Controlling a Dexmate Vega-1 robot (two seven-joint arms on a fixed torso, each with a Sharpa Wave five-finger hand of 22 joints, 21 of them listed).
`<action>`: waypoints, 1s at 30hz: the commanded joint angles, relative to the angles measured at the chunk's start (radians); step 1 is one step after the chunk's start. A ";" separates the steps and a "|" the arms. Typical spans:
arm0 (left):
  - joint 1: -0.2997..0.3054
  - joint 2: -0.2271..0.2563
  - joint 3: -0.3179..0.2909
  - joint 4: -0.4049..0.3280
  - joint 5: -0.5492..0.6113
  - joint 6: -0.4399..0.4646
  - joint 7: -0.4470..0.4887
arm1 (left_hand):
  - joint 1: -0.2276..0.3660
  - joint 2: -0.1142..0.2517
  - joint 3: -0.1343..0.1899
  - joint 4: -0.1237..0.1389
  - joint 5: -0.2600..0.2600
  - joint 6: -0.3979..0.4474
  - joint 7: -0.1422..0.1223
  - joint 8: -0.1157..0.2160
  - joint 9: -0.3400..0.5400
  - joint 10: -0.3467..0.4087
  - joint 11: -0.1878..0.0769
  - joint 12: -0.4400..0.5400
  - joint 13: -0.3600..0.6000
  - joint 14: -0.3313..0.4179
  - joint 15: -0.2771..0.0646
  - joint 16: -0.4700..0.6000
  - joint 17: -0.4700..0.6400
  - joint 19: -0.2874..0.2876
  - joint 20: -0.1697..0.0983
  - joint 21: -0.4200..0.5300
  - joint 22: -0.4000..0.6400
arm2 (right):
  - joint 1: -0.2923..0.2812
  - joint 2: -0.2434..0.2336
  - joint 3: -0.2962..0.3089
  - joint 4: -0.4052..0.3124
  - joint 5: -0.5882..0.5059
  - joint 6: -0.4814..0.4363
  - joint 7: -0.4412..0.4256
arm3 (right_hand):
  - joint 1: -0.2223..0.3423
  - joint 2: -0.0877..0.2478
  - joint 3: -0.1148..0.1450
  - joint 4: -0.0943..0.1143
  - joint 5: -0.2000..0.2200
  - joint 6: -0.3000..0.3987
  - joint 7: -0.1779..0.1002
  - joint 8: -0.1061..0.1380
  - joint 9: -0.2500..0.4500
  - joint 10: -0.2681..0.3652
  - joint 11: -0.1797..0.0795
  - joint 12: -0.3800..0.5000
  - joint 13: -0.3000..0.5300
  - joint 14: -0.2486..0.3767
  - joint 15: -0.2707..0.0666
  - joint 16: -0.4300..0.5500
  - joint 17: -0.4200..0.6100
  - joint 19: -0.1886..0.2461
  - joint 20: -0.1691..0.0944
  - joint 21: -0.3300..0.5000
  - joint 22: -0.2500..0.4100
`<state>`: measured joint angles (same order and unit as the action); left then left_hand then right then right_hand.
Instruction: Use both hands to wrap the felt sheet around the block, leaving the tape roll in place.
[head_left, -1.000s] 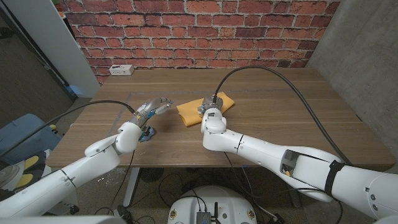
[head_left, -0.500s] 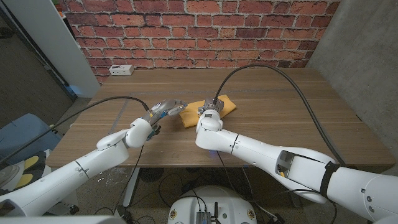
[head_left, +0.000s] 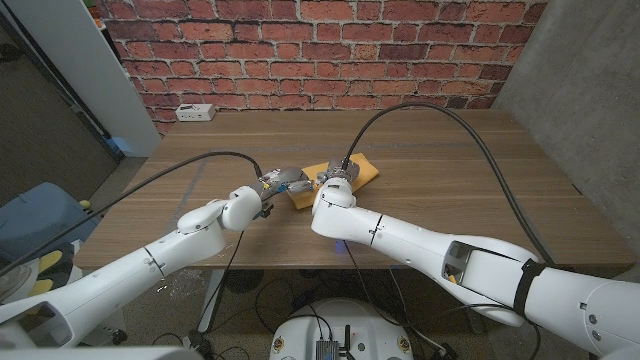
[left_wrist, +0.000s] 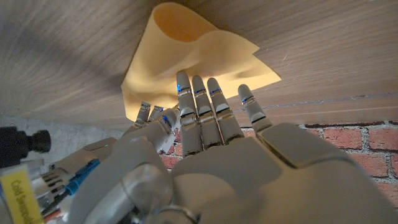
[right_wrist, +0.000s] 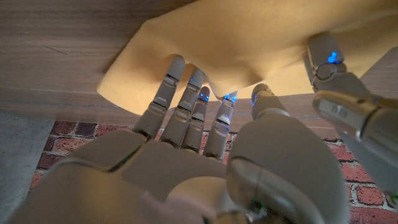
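Felt sheet (head_left: 342, 176) lies mid-table, rumpled, curled over in a hollow loop, block not seen; right hand (head_left: 333, 180) fingers spread on near edge, pinning it; left hand (head_left: 285, 183) fingers straight, empty, reaching sheet's left edge to fold

- The block cannot be seen; the yellow felt sheet (head_left: 345, 176) may cover it.
- The right hand (head_left: 337, 181) hides the sheet's near part in the head view.
- Whether the left hand (head_left: 283, 182) touches the sheet cannot be told.
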<state>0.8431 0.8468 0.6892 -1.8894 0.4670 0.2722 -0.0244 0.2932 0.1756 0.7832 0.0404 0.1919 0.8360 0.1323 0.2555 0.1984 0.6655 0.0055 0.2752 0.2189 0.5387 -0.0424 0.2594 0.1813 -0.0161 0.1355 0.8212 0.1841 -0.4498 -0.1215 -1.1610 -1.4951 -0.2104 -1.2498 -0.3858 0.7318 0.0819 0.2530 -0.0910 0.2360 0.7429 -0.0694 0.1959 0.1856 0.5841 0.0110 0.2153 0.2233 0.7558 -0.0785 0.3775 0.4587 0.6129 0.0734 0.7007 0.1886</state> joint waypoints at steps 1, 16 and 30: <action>-0.056 -0.031 0.085 -0.042 0.146 0.192 -0.137 | -0.020 0.002 0.003 0.021 -0.007 -0.007 0.007 -0.012 0.001 -0.012 0.005 -0.010 -0.002 -0.026 0.005 -0.018 0.000 0.006 0.004 0.005 0.002 | -0.013 -0.030 0.012 -0.042 0.045 0.024 -0.081 | 0.003 0.008 0.001 -0.009 -0.004 0.001 0.004 -0.002 0.001 -0.003 -0.001 -0.002 0.000 0.005 -0.016 -0.002 0.003 0.009 0.002 0.007 0.003; -0.070 -0.033 0.085 -0.019 0.108 0.174 -0.151 | -0.032 0.001 0.012 0.031 -0.006 -0.029 0.009 -0.030 0.000 -0.028 0.005 -0.024 -0.006 -0.037 0.007 -0.036 -0.004 0.007 0.000 0.003 0.002 | -0.112 -0.080 0.109 -0.085 0.039 0.172 -0.213 | -0.070 0.084 0.081 0.033 -0.050 -0.208 -0.005 -0.019 0.005 -0.228 0.018 -0.031 0.000 -0.467 0.057 -0.195 -0.051 -0.343 0.030 -0.142 -0.012; -0.076 -0.028 0.079 -0.011 0.083 0.155 -0.144 | -0.041 0.000 0.016 0.038 -0.006 -0.037 0.009 -0.038 0.000 -0.034 0.009 -0.030 -0.007 -0.040 0.010 -0.043 -0.004 0.007 -0.001 0.002 0.002 | -0.057 -0.012 0.104 0.036 0.060 0.034 -0.192 | 0.006 0.049 0.099 -0.065 -0.049 -0.069 0.005 0.026 0.003 -0.156 0.000 0.009 -0.006 -0.485 0.012 -0.166 -0.111 -0.324 0.038 -0.181 -0.014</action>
<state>0.7736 0.8167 0.7708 -1.9073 0.5701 0.4378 -0.1661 0.2608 0.1636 0.7984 0.0721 0.1883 0.8046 0.1411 0.2194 0.1950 0.6329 0.0161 0.2500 0.2080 0.5020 -0.0320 0.2206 0.1767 -0.0162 0.1356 0.8210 0.1838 -0.5392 -0.1751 -1.0631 -1.5398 -0.1693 -1.1376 -0.5805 0.7194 0.1342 0.3490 -0.1420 0.1847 0.6581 -0.0654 0.2191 0.1859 0.4201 0.0106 0.2155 0.2180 0.2717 -0.0411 0.2110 0.3535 0.2772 0.1127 0.5212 0.1718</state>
